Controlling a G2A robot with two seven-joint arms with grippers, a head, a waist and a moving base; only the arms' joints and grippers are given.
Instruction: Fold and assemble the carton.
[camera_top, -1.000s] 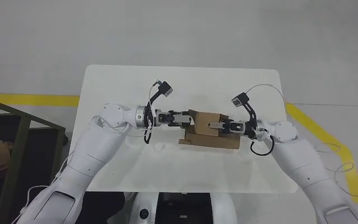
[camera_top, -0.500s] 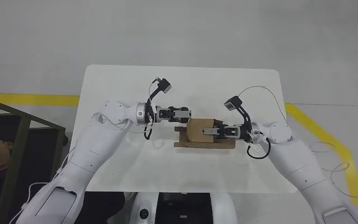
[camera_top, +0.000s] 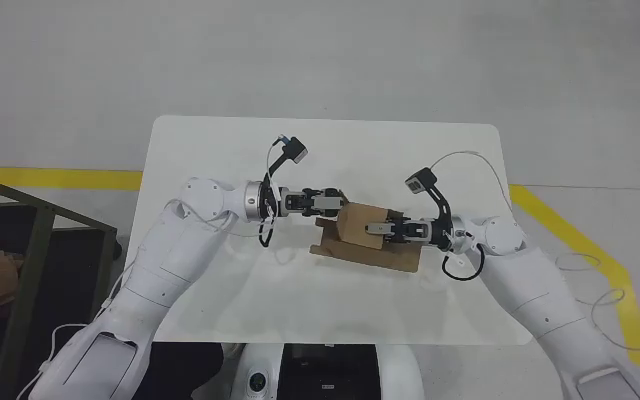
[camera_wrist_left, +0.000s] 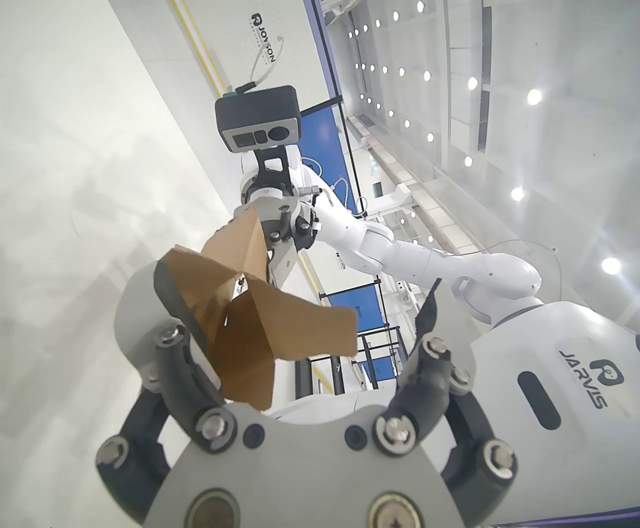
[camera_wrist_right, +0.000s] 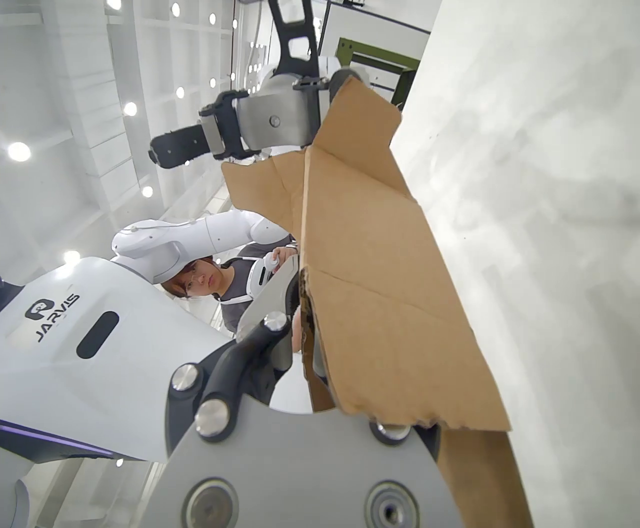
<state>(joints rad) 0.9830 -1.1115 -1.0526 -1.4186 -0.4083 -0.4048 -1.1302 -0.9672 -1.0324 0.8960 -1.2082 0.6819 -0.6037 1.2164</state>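
A brown cardboard carton, partly unfolded with loose flaps, is held tilted above the middle of the white table. My right gripper is shut on one panel of it from the right side. In the right wrist view the carton covers one finger of that gripper. My left gripper stands open at the carton's far left corner. In the left wrist view a flap of the carton rests against one finger, and the other finger stands well apart.
Bare tabletop surrounds the carton on all sides. A green frame stands on the floor off the table's left edge. Yellow floor tape runs past both sides of the table.
The carton has shifted left and tilted in the right gripper. The left gripper has barely moved and stays open at the carton's far left corner.
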